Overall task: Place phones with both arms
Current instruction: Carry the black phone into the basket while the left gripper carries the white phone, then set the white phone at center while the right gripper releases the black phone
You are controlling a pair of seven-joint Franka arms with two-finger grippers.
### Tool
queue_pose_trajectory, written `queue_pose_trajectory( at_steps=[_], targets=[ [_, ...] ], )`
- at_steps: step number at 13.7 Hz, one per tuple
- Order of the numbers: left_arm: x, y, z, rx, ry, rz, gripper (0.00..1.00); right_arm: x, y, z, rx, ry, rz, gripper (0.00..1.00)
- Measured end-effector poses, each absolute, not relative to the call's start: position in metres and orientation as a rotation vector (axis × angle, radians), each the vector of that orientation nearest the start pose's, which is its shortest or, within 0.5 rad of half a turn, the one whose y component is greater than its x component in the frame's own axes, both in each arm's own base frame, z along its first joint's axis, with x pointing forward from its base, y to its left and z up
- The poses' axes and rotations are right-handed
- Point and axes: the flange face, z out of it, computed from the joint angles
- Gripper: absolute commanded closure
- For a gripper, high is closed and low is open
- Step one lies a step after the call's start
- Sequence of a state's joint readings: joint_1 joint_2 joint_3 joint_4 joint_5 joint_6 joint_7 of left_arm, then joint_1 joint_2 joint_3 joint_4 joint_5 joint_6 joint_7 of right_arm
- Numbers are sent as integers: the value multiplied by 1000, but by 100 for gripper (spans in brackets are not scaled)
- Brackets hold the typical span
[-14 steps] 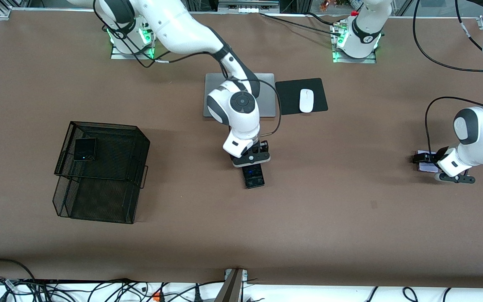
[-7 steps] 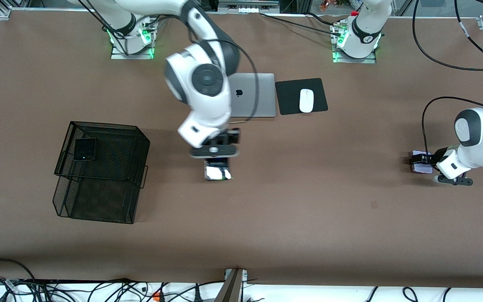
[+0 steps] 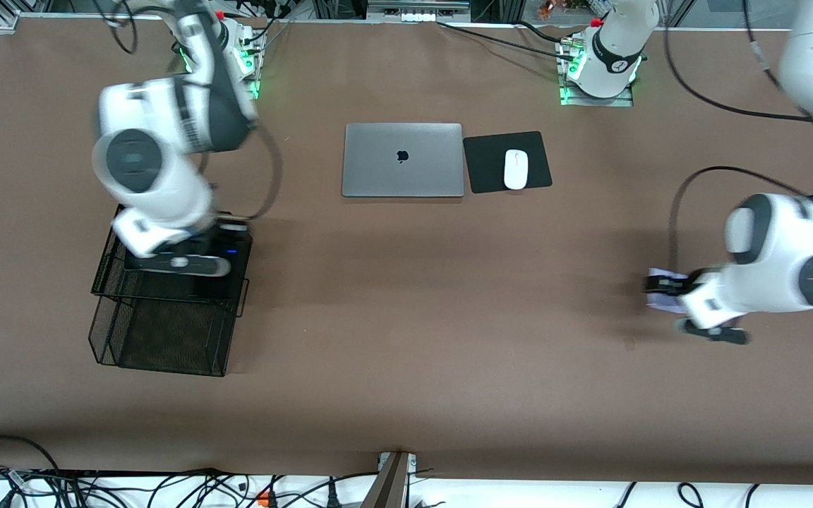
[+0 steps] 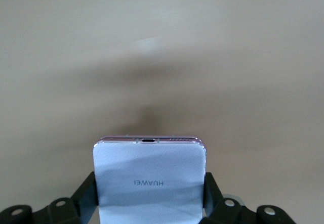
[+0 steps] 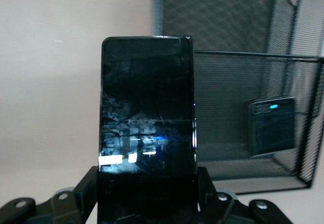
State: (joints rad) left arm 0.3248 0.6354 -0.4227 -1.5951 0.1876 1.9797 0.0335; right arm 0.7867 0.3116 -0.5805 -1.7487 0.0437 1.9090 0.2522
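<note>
My right gripper (image 3: 181, 267) is over the black mesh basket (image 3: 166, 353). It is shut on the long slim black phone (image 5: 147, 118), whose edges sit between the jaws in the right wrist view (image 5: 147, 188). The small square black phone (image 5: 271, 125) lies inside the basket (image 5: 233, 11); in the front view the right arm hides it. My left gripper (image 3: 663, 286) is over the bare table toward the left arm's end. It is shut on the small white phone (image 3: 660, 301), which fills the gap between the jaws in the left wrist view (image 4: 150, 178).
A closed silver laptop (image 3: 402, 160) lies near the arms' bases. Beside it a white mouse (image 3: 515, 169) sits on a black pad (image 3: 484, 162). The brown table (image 3: 413, 339) stretches between the two grippers. Cables run along the front edge.
My right arm has swung from the table's middle to over the basket, carrying the long black phone. My left gripper has moved toward the table's middle with the white phone.
</note>
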Motion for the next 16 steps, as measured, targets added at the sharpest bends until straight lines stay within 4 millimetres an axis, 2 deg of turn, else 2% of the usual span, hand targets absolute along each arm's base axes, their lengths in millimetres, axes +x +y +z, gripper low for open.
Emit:
queue_pose_trajectory(
  at_steps=[1,2,3,5,7,8,9,10,11,12,13,14,16],
  targets=[
    [667,-64,269,-3213,256,333,72,596,125,397,-3277,65,113,100],
    [663,-108,265,-3238,234,359,72,588,103,381,-3269,51,126,100],
    [659,-150,260,-3275,222,389,72,581,92,366,-3266,36,146,100],
    [655,-219,248,-3331,264,397,72,570,90,344,-3267,13,175,100],
    [653,-280,232,-3378,241,301,72,567,93,333,-3270,8,188,98],
    [649,-308,220,-3407,184,233,72,567,94,332,-3261,18,188,34],
    [642,-336,207,-3434,121,178,72,567,94,332,-3252,27,185,0],
    [633,-362,195,-3458,59,138,70,568,95,332,-3249,31,180,0],
    [624,-386,186,-3477,7,110,64,569,95,334,-3247,32,174,0],
    [615,-405,181,-3490,-26,95,53,571,96,336,-3247,31,163,0],
    [609,-417,181,-3495,-54,93,1,574,98,341,-3246,29,149,0],
    [605,-425,183,-3498,-80,92,0,577,98,346,-3245,29,135,0],
    [611,-427,193,-3508,-117,66,0,584,95,361,-3242,43,130,0]
  ],
)
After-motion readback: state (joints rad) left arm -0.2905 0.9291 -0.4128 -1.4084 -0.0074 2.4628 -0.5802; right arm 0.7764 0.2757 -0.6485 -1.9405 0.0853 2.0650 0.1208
